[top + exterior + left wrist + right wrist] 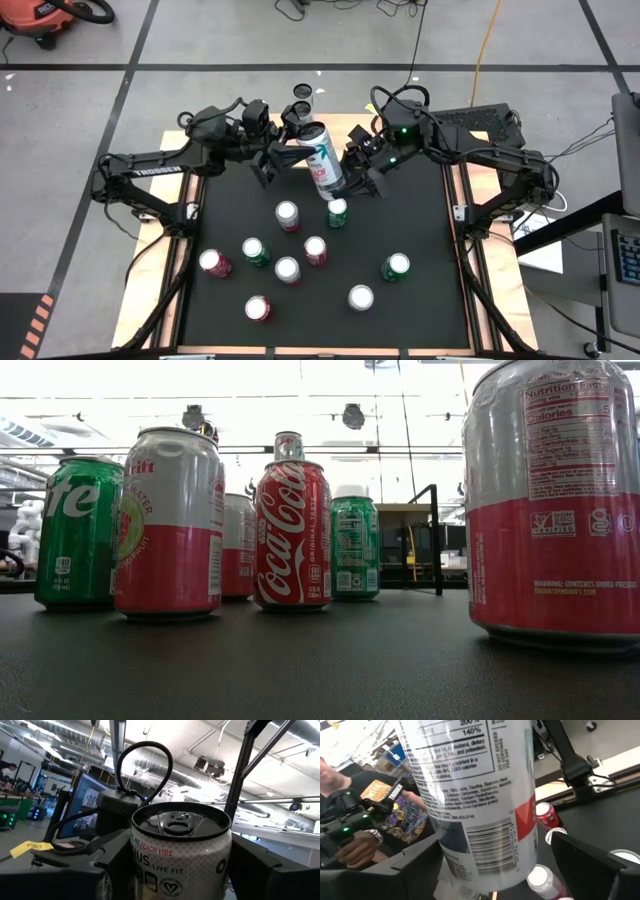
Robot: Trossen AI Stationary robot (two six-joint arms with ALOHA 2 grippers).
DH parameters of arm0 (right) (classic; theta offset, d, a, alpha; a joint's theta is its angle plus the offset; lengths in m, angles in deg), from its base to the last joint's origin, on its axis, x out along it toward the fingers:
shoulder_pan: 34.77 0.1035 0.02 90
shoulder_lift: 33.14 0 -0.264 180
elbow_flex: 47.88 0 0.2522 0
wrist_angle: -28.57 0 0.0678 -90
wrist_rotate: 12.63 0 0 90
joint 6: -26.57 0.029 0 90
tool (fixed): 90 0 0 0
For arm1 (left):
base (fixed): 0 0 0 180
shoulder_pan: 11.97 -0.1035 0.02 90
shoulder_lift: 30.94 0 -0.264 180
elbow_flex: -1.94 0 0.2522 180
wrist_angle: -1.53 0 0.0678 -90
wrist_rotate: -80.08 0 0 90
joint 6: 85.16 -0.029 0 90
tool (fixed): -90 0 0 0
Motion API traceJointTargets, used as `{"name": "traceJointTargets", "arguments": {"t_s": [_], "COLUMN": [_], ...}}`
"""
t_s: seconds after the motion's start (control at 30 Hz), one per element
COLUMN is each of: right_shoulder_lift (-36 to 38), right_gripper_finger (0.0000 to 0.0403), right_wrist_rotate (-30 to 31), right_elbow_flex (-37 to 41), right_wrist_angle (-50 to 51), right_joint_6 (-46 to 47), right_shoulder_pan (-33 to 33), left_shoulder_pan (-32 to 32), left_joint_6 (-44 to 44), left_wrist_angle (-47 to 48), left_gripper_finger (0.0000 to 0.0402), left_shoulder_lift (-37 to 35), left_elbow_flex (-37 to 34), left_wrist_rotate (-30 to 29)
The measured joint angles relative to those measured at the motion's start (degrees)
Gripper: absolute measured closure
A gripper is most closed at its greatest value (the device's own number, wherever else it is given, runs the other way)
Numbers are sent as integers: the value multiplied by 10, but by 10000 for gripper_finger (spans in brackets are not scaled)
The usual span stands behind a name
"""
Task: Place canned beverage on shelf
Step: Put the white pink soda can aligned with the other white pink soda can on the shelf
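A tall white can (322,158) hangs tilted above the far middle of the table, with its pull-tab top (177,822) toward the far side. My left gripper (294,150) comes from the table's left and is shut on the can's upper part. My right gripper (352,172) comes from the right. It stands open, one finger on each side of the can's lower part (485,845), with a gap showing at its right finger (590,862). In the low view the shelf (418,512) shows behind the standing cans as a light board on thin black legs. My left gripper pinches the can's wall just below the top rim (150,851) between its two fingers, one on each side. The fingers come about level from the table's left and lie across the can. The can is lifted clear of the table and tilted.
Several short cans stand on the black mat nearer the front, among them a red one (288,214), a green one (338,211) and a white-topped one (361,297). Two dark can tops (301,100) show at the far edge. A person's hand (357,847) shows beyond the table.
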Motion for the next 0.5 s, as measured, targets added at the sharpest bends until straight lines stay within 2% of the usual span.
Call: {"name": "traceJointTargets", "arguments": {"t_s": [0.4,0.5], "right_shoulder_lift": [18,27], "right_gripper_finger": [7,5], "right_wrist_rotate": [51,84], "right_elbow_flex": [2,2], "right_wrist_angle": [20,19], "right_joint_6": [-16,-19], "right_shoulder_pan": [-6,-6], "left_shoulder_pan": [0,0], "left_joint_6": [-9,-26], "left_wrist_angle": [25,25], "left_gripper_finger": [149,149], "left_shoulder_lift": [-3,-4], "left_elbow_flex": [0,1], "left_wrist_rotate": [-26,-43]}}
